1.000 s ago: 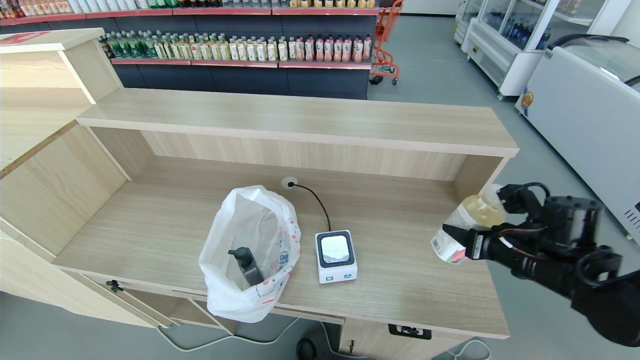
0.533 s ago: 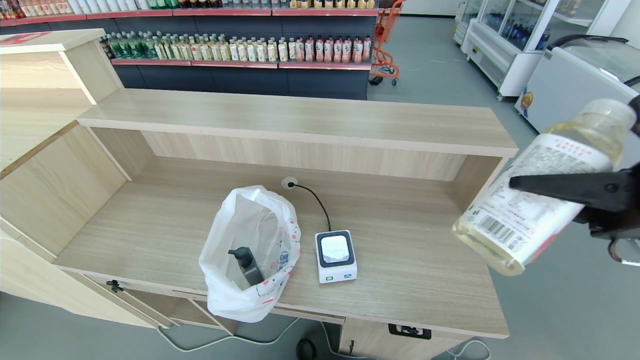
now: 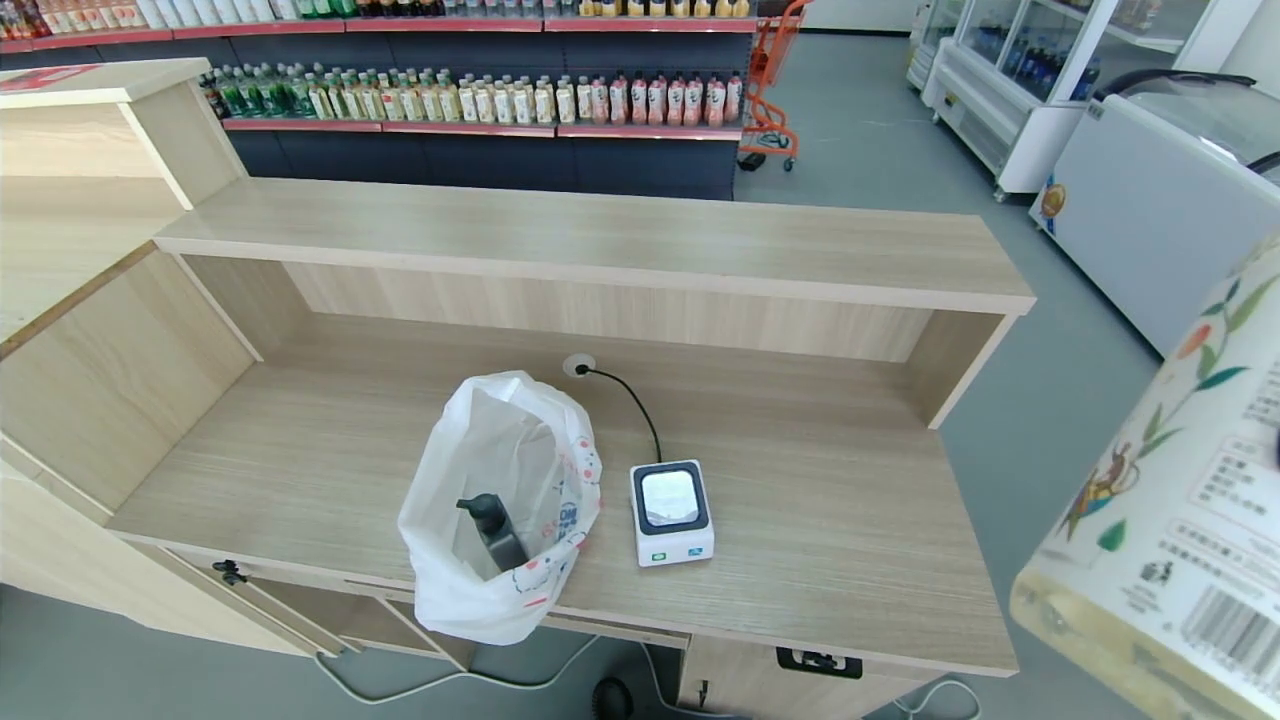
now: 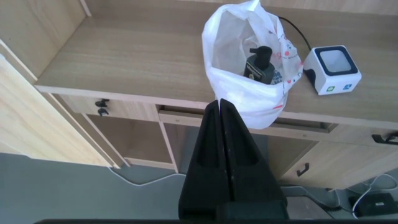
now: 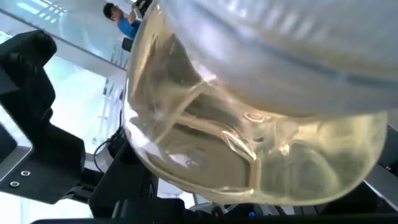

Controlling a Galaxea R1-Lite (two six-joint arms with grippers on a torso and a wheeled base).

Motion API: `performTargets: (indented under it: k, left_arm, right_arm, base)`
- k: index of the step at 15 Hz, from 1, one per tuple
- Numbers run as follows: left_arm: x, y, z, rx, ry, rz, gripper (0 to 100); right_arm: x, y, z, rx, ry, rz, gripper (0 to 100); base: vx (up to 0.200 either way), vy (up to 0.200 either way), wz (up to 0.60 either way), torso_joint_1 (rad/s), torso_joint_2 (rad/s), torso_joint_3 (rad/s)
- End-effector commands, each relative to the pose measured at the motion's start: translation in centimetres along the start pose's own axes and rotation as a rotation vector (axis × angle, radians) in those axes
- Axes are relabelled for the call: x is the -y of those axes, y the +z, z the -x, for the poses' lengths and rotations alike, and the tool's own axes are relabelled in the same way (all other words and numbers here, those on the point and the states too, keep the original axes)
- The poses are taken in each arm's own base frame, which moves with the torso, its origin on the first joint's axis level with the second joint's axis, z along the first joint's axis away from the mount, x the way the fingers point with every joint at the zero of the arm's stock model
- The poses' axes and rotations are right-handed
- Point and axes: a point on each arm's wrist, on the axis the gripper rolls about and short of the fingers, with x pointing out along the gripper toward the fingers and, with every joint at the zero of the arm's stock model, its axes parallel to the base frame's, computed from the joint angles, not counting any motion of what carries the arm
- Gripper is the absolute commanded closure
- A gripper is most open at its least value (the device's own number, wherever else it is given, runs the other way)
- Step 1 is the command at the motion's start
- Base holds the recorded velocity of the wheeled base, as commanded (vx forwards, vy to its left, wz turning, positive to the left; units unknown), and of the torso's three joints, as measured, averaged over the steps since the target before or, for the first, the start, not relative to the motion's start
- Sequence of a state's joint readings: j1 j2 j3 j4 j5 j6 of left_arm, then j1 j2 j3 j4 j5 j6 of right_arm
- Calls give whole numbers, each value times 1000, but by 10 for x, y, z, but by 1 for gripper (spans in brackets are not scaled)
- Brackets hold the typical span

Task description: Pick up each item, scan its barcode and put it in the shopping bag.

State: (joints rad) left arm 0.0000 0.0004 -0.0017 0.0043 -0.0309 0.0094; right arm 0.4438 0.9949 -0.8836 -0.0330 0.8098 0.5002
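Observation:
A clear bottle of pale yellow liquid hangs very near the head camera at the lower right, off the counter's right end, its label's barcode facing the camera. Its cap and shoulder fill most of the right wrist view, held beside my right gripper's black finger. The white shopping bag stands open on the counter with a dark pump bottle inside. The white scanner sits just right of the bag. My left gripper is shut and empty, raised in front of the counter, facing the bag.
The wooden counter has a raised back ledge and side walls. A black cable runs from the scanner to a hole at the back. Drawers sit under the counter. Freezers stand at the right.
The bottle has risen from the counter's right end and come much closer to the head camera, so the right arm is now out of that view. Bag and scanner have not moved.

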Motion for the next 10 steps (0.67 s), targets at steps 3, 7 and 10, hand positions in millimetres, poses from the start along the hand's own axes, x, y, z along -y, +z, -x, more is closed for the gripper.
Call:
performTargets:
  k: [3, 7, 10]
  left_arm:
    - [0, 0, 0, 0, 0, 0, 100]
    - [0, 0, 0, 0, 0, 0, 100]
    - [0, 0, 0, 3, 0, 0, 100]
  right_arm:
    - [-16, 5, 4, 5, 74, 45, 100]
    - [-27, 0, 5, -24, 156, 65, 100]
    - [-31, -2, 4, -46, 195, 68, 100]
  base:
    - [0, 0, 0, 0, 0, 0]
    - [0, 0, 0, 0, 0, 0]
    - [0, 0, 0, 0, 0, 0]
